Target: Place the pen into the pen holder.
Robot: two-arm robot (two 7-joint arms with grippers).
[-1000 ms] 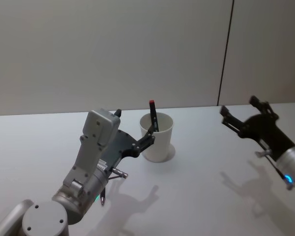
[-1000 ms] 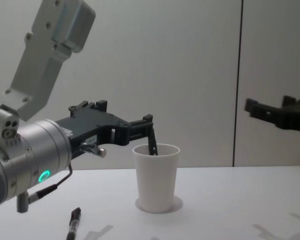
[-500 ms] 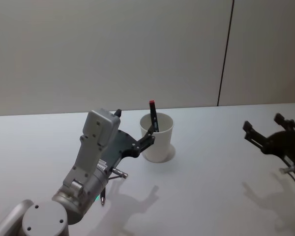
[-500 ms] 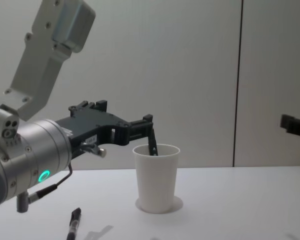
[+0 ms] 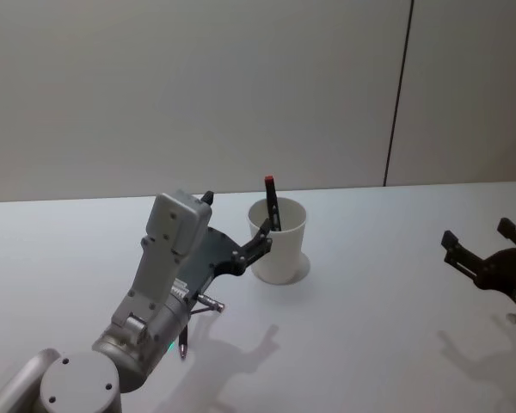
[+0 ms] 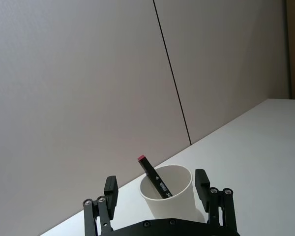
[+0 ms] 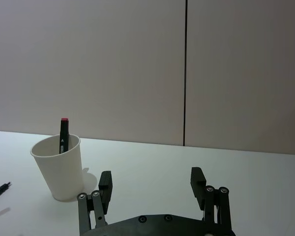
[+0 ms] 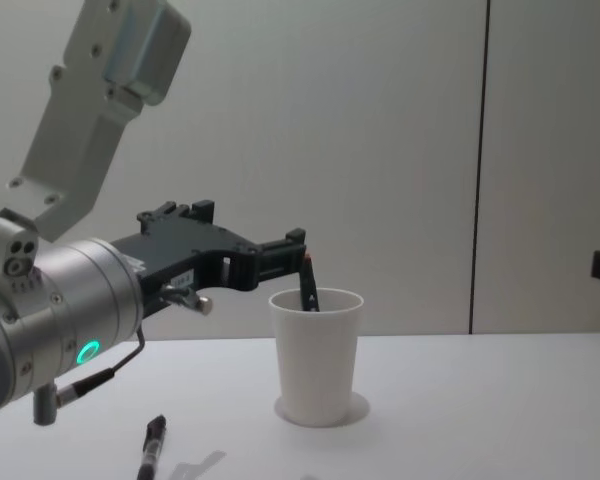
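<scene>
Your pen is in the cup: black, with a red end, its lower part down inside and the red end sticking up above the rolled rim. It leans rather than standing straight, resting against the rim. The cup sits upright on the bench, about mid-width and toward the far side, near the wall. Your left gripper is just beside the cup on the robot's left, up at rim height, with its fingers spread apart and nothing between them. From the left wrist view the cup sits a little beyond the two fingertips, framed in the gap. One fingertip comes very close to the cup's side in the head view, but you cannot tell whether it touches. Your right gripper is well off to the right, low over the bench near the edge of the head view. Its fingers are also apart and empty, and it faces the cup from a distance. A second pen, dark, lies flat on the bench under your left arm, well apart from the cup.
</scene>
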